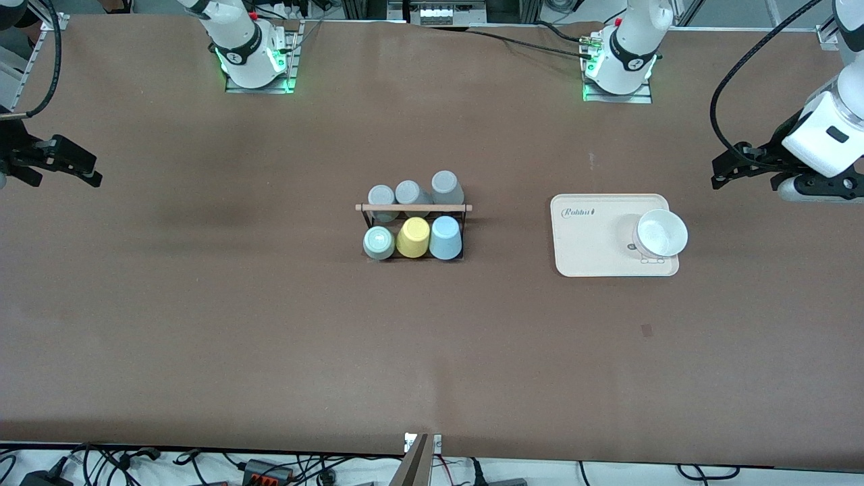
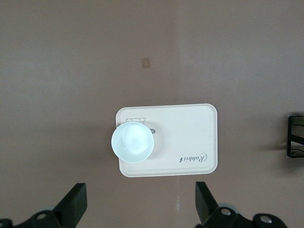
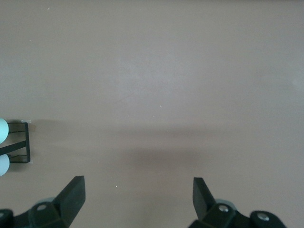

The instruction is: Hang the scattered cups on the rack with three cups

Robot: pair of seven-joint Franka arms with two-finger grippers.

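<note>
Cups are sitting on the rack (image 1: 413, 233) at table centre: three grey cups (image 1: 412, 194) in the row farther from the front camera, and in the nearer row the mint-green cup (image 1: 379, 242), a yellow cup (image 1: 413, 237) and the light blue cup (image 1: 445, 237), all mouth-down on pegs under the wooden rod (image 1: 413, 208).

Nothing is lying loose on the brown table (image 1: 270, 337), so the hanging is looking finished, or not yet begun with these cups.

At about three o'clock from the rack, a cream tray (image 1: 587, 250) is carrying a white bowl (image 1: 661, 233).

Both arms are waiting. The left gripper (image 1: 725, 172) is hovering over the table's left-arm end, fingers (image 2: 73, 209) spread wide and holding nothing; the right gripper (image 1: 84, 169) is hanging over the right-arm end, fingers (image 3: 71, 194) likewise spread and empty.

Any next move is calling for a check that each cup is seating squarely on its peg.
</note>
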